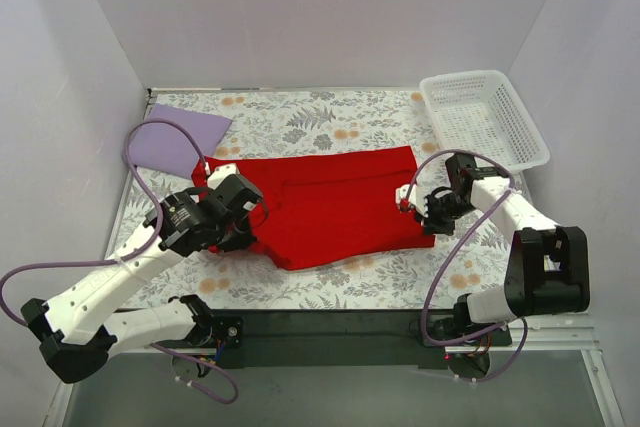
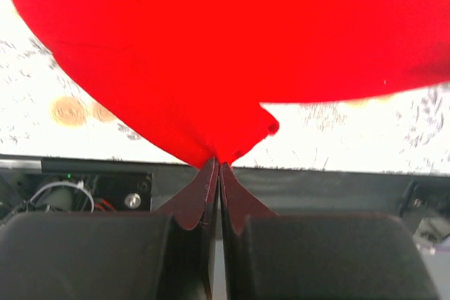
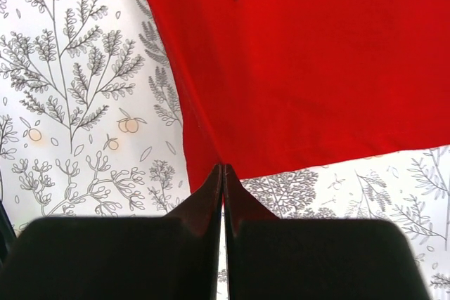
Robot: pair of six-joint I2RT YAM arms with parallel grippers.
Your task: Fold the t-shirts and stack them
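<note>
The red t-shirt [image 1: 340, 202] lies spread across the middle of the flower-print table, partly doubled over along its front. My left gripper [image 1: 248, 219] is at the shirt's left end, shut on a pinch of the red cloth [image 2: 211, 68], which draws to a point at the fingertips [image 2: 219, 163]. My right gripper [image 1: 414, 209] is at the right end, shut on the shirt's near right corner [image 3: 211, 152]. The lilac t-shirt [image 1: 180, 137] lies flat at the back left, apart from both grippers.
A white lattice basket [image 1: 485, 117] stands at the back right corner. White walls close in the table on three sides. The dark front rail [image 1: 330, 327] with the arm bases runs along the near edge.
</note>
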